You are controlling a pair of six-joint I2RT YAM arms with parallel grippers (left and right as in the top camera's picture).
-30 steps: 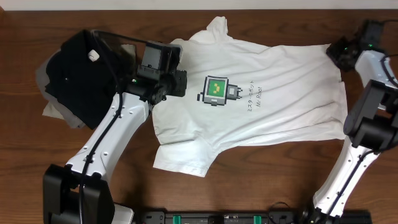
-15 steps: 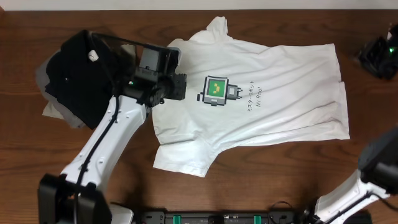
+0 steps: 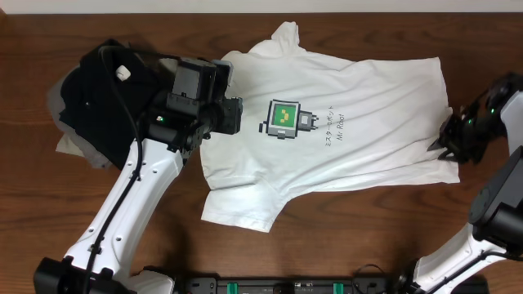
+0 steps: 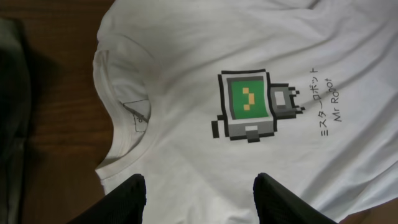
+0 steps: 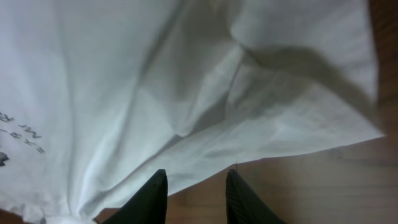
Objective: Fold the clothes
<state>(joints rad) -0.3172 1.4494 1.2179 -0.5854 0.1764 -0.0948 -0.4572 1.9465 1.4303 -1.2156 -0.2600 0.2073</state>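
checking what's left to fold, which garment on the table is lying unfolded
The white T-shirt with the pixel robot print: it lies spread open, while the black garment and the grey garment beneath it lie in a crumpled heap.

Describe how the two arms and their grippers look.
Both arms, left arm and right arm, are white rounded links joined by black joints. A black cable runs along the left one, and a small green light glows near each wrist. The left gripper and right gripper each have two plain black tapered fingers.
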